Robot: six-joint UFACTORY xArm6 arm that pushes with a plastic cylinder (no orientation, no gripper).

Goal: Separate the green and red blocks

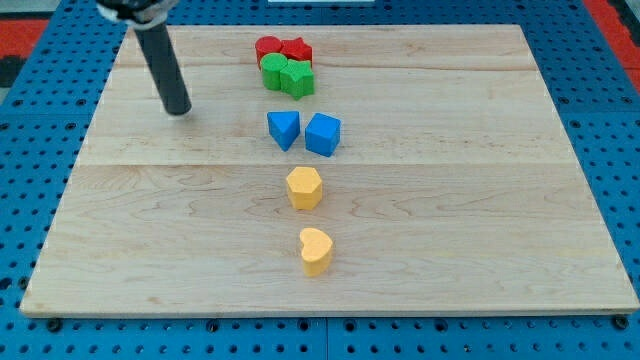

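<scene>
Two red blocks sit at the view's top centre: a round one [267, 48] and a star-shaped one [297, 49]. Two green blocks touch them from below: a round one [273, 70] and an angular one [298, 78]. The four form one tight cluster. My tip [178, 110] rests on the board at the view's left, well apart from the cluster, to its lower left. The dark rod rises from it toward the view's top left.
A blue triangular block [284, 129] and a blue cube [323, 134] lie side by side below the cluster. A yellow hexagonal block [304, 187] and a yellow heart-shaped block [316, 250] lie further down. The wooden board [480, 200] rests on a blue pegboard.
</scene>
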